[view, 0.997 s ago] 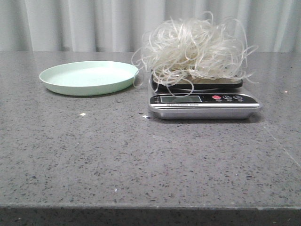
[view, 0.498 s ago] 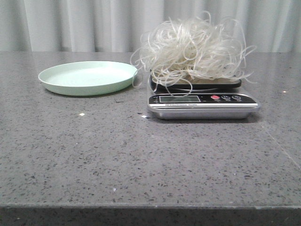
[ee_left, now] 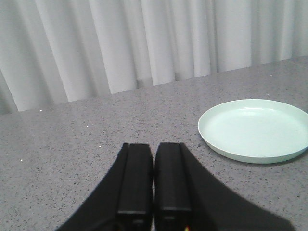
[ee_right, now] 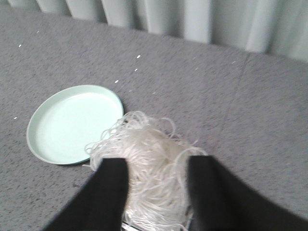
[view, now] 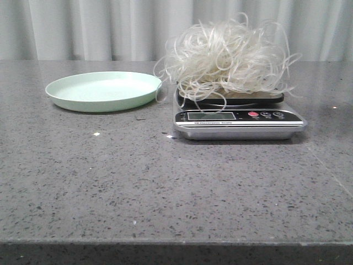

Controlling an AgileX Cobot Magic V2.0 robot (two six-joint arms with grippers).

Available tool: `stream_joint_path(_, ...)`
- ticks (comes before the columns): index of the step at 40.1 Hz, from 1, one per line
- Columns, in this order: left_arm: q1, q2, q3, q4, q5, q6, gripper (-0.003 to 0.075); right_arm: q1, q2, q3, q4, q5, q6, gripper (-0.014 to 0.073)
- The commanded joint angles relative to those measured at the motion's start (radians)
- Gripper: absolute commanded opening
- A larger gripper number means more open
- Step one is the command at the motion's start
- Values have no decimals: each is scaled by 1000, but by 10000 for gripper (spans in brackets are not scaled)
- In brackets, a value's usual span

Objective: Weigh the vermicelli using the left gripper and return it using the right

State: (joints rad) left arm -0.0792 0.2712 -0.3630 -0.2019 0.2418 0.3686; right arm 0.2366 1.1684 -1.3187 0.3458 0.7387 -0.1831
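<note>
The fluffy tangle of whitish glass vermicelli (view: 229, 55) sits piled on the silver digital kitchen scale (view: 238, 118), beside the empty pale green round plate (view: 103, 90). The right gripper (ee_right: 156, 185) hangs above it, fingers apart; the left gripper (ee_left: 154, 180) is pressed together. Stray loops could snag or spill off the scale when the noodles are lifted.

Vermicelli (view: 226, 58) hides most of the scale (view: 238, 117) platform; display digits too small to read. In right wrist view, right gripper (ee_right: 156, 190) fingers block the tangle's lower part, and only a sliver of the scale is visible.
</note>
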Motion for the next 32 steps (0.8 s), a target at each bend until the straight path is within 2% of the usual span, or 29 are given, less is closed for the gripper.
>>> stream_joint_path(1, 3, 5, -28, -16, -85, -11, 136, 1, 59, -83, 70, -5, -15, 632)
stream_joint_path(5, 3, 5, -28, -16, -86, -11, 136, 1, 129, -129, 126, 29, -16, 603)
stream_joint_path(17, 3, 5, -28, -16, -86, -11, 136, 1, 292, -192, 248, 87, -63, 603)
stream_joint_path(32, 3, 5, -28, -16, -86, -11, 136, 62, 446, -192, 248, 94, -112, 603)
